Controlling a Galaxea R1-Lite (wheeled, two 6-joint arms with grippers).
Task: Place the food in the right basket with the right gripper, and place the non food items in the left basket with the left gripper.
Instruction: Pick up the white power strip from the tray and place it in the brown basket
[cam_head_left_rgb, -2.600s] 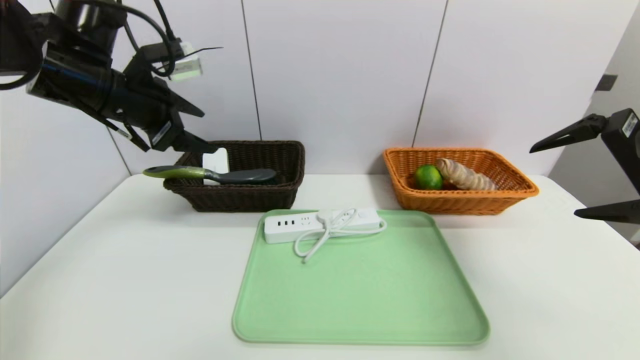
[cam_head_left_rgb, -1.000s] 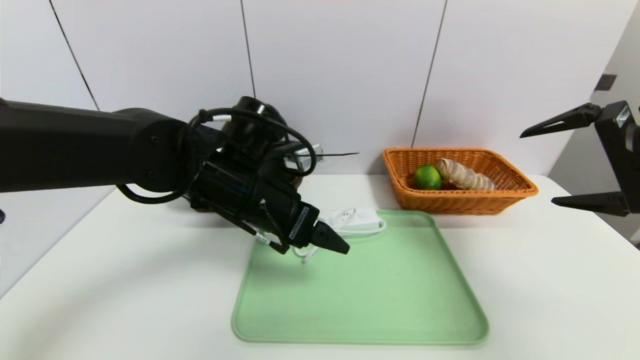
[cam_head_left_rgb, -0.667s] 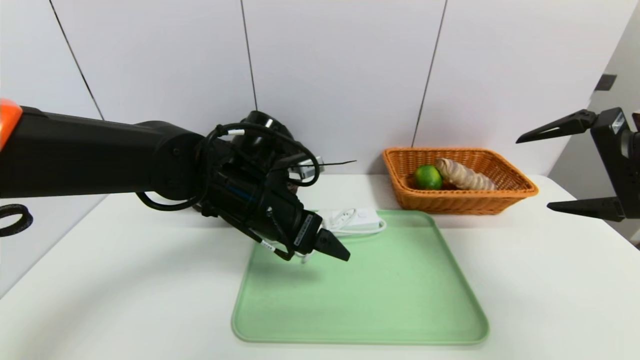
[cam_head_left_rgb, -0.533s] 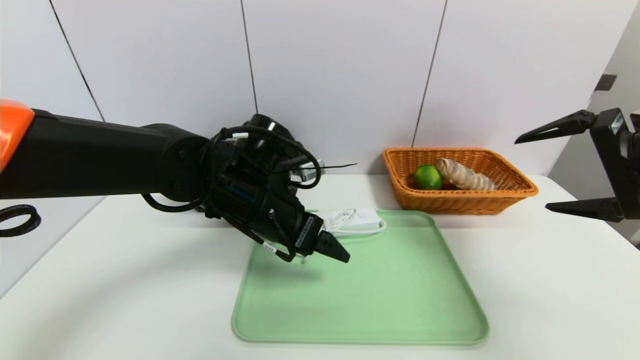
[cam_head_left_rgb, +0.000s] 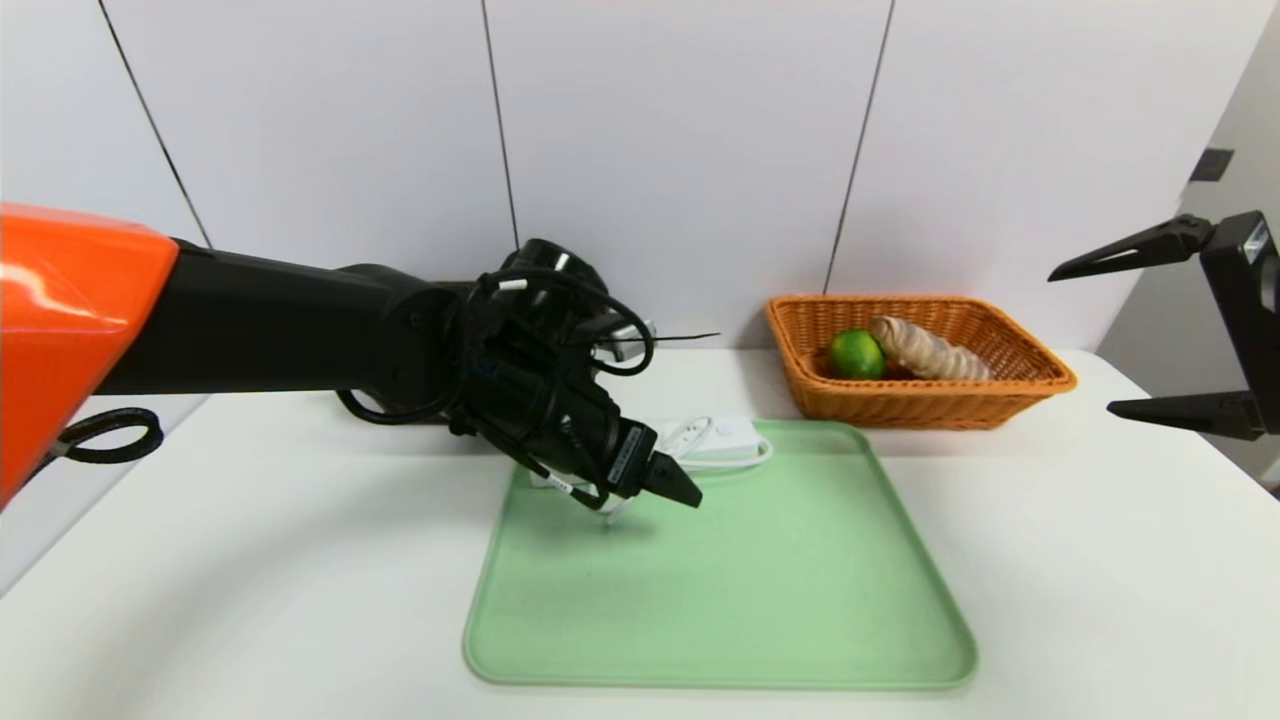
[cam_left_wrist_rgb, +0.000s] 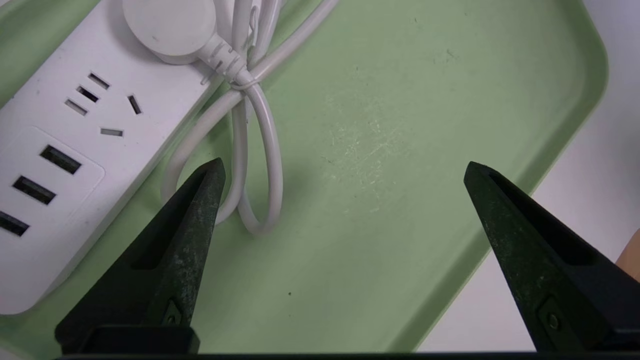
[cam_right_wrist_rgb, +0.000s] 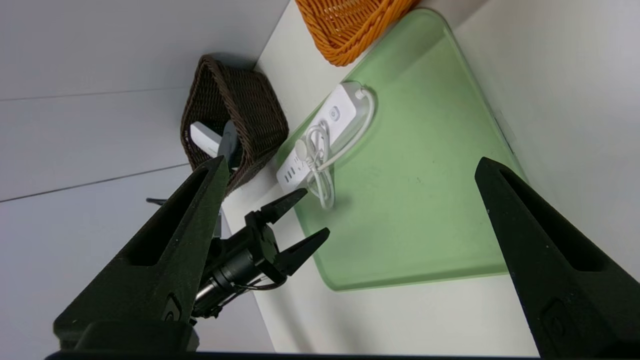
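Left gripper (cam_left_wrist_rgb: 342, 167): jaws spread wide, holding nothing, poised low over the far part of the green tray (cam_head_left_rgb: 720, 620), pointing down and forward.
Power strip (cam_left_wrist_rgb: 75, 150): flat on the tray, just beside one finger of the left gripper; its coiled cord (cam_left_wrist_rgb: 250, 165) loops between the fingertips, nearer that finger.
Left basket (cam_right_wrist_rgb: 245, 112): dark wicker, behind the left gripper; the white case (cam_right_wrist_rgb: 204, 138) shows inside.
Right gripper (cam_head_left_rgb: 1150, 335): jaws wide apart, empty, raised over the table's right side, well apart from the tray.
Right basket (cam_head_left_rgb: 915, 400): orange wicker, between the two grippers, nearer the right one; it holds the lime (cam_head_left_rgb: 856, 354) and the roll (cam_head_left_rgb: 928, 349), touching.
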